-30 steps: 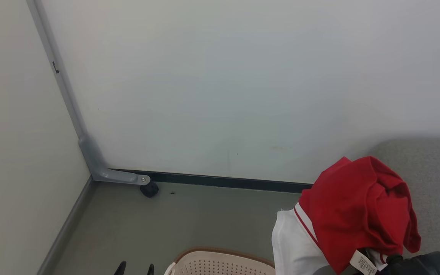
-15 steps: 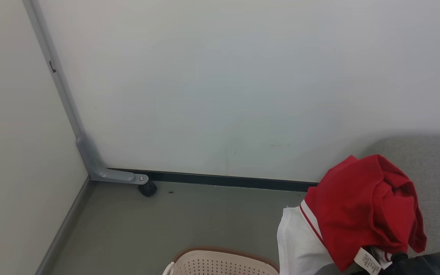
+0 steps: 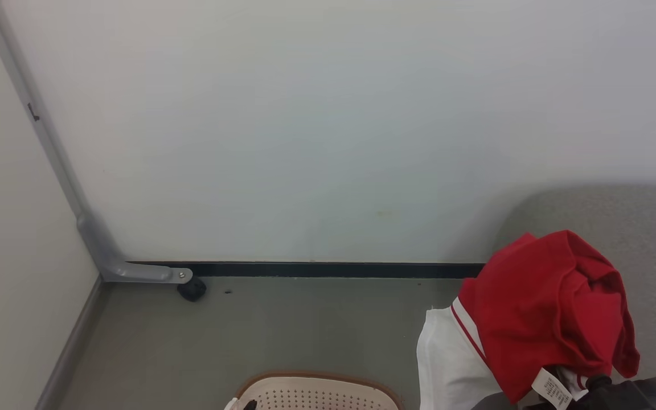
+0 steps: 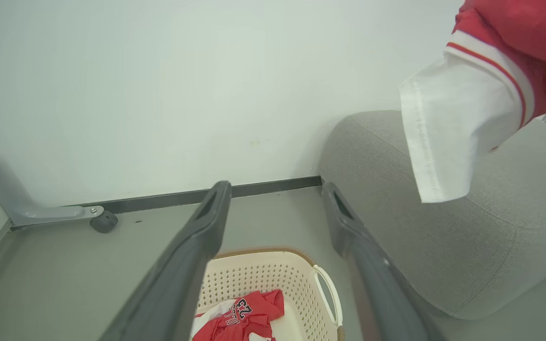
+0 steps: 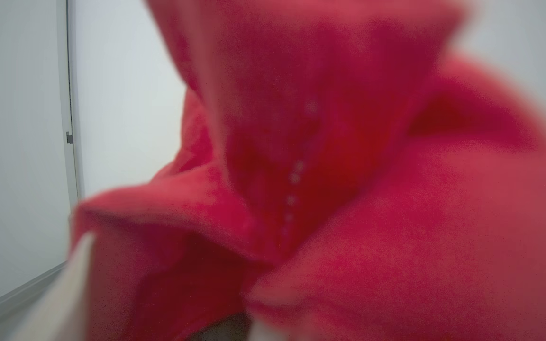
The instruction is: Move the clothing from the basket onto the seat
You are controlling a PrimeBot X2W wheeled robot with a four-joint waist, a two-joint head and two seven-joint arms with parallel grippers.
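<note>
1. Head cam has swung right vs 1 s ago: wall post (image 3: 49, 154) now sits further left in head view. Held red/white garment (image 3: 544, 307) has edged slightly away from basket (image 3: 316, 394), toward seat (image 3: 641, 228).
2. R claw (image 3: 593, 382) is clamped tight on that garment, in the air up and right of basket, over seat's basket-side end.
3. L claw (image 4: 275, 199) is spread wide, empty, hovering above basket.
4. Basket is on floor, just left of seat. Inside: crumpled red garment w/ dark lettering (image 4: 247, 315), some white showing.
</note>
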